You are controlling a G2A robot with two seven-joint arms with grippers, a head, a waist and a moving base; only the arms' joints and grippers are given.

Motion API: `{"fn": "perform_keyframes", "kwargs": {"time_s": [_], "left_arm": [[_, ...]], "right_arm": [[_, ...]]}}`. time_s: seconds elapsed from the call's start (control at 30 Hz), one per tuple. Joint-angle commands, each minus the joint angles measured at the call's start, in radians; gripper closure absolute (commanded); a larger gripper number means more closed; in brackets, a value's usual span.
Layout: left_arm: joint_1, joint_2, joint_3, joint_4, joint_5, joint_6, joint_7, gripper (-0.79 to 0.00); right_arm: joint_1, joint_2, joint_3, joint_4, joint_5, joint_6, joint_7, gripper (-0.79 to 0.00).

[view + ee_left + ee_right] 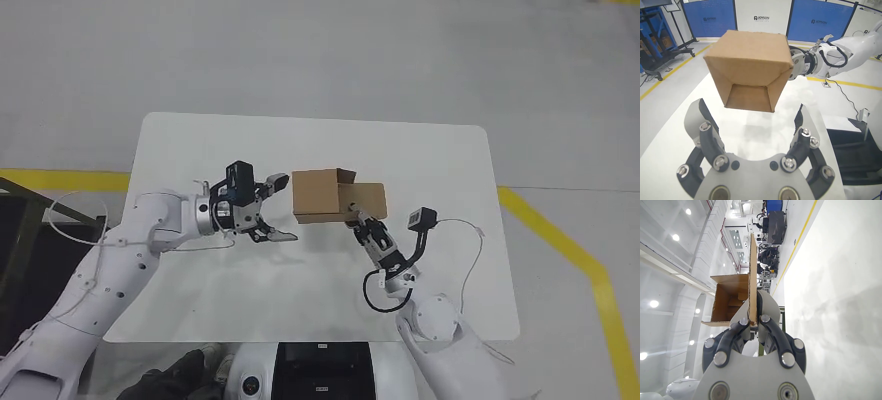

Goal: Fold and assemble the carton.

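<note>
A brown cardboard carton (325,195) hangs above the middle of the white table (200,140), lying on its side. Its open end faces the right arm, and its flaps (723,279) stand out around that opening. My right gripper (753,306) is shut on one upright flap (753,275), pinching the cardboard edge between both fingers; from above the right gripper (358,218) sits at the carton's near right corner. My left gripper (751,111) is open, just short of the carton's (749,64) folded end, with nothing between its fingers; from above the left gripper (275,208) sits left of the box.
The table's far edge (310,118) and right part (450,180) carry nothing. A yellow floor line (570,250) runs past the right side. A black unit (853,151) sits beside the table near the left arm. A thin cable (465,225) trails from the right wrist.
</note>
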Motion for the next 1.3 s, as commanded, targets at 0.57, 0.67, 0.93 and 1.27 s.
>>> {"fn": "perform_keyframes", "kwargs": {"time_s": [0.57,0.67,0.93,1.27], "left_arm": [[-0.058,-0.031,0.045,0.060,-0.093,-0.020,-0.071,-0.785],[-0.055,-0.034,0.042,0.063,-0.087,-0.023,-0.064,-0.785],[-0.055,-0.039,0.048,0.072,-0.090,-0.023,-0.056,-0.634],[-0.057,-0.038,0.051,0.076,-0.096,-0.023,-0.048,-0.665]], "right_arm": [[0.014,-0.007,-0.028,0.008,-0.008,-0.023,-0.003,0.000],[0.015,-0.008,-0.031,0.009,-0.006,-0.021,0.001,0.000],[0.025,-0.009,-0.033,0.012,-0.009,-0.016,0.008,0.000],[0.035,-0.011,-0.036,0.019,-0.008,-0.005,0.010,0.000]]}}
